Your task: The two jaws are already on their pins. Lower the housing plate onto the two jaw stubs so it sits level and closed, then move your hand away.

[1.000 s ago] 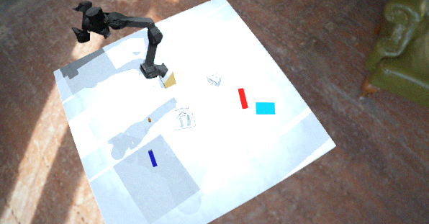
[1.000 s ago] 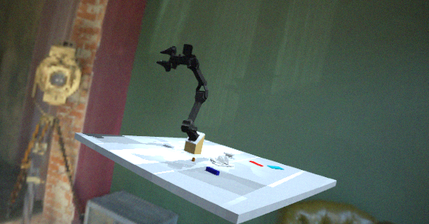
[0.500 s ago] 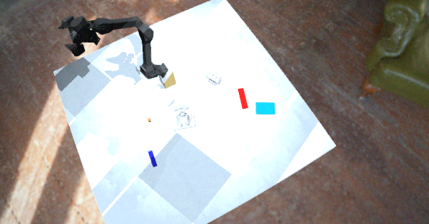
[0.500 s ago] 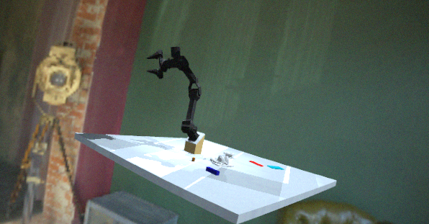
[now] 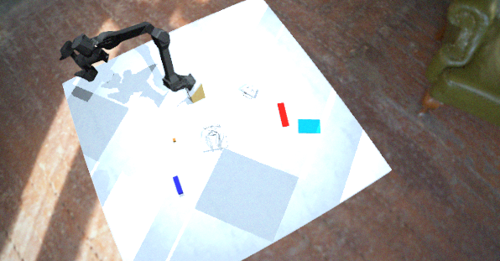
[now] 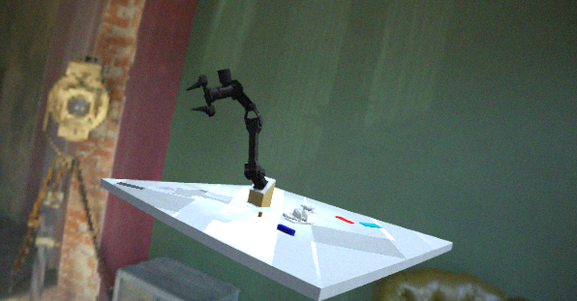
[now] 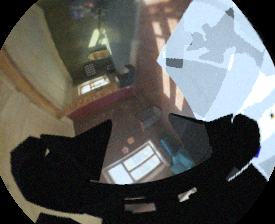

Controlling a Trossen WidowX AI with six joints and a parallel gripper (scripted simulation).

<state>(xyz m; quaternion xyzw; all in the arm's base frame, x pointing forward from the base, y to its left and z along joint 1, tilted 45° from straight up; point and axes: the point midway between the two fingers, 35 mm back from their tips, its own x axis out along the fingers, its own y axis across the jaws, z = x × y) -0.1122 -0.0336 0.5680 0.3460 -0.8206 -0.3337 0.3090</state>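
Note:
My gripper (image 5: 75, 68) (image 6: 189, 99) (image 7: 141, 119) is open and empty, raised high and pointing away from the parts. A white assembly (image 5: 214, 138) (image 6: 299, 214) lies on the white table (image 5: 138, 227) (image 6: 358, 266), in front of the arm's base. A smaller white part (image 5: 249, 91) (image 6: 308, 208) lies apart from it. Both are washed out against the table. I cannot tell which white shapes are the housing plate, the jaws or the stubs, or whether any plate sits level. In the wrist view neither white part can be made out.
A blue block (image 5: 178, 185) (image 6: 286, 229), a small orange piece (image 5: 174, 140) (image 6: 260, 214), a red strip (image 5: 283, 114) (image 6: 345, 220) and a cyan rectangle (image 5: 309, 126) (image 6: 371, 225) lie on the table. The arm stands on a tan base block (image 5: 197, 94) (image 6: 261, 197).

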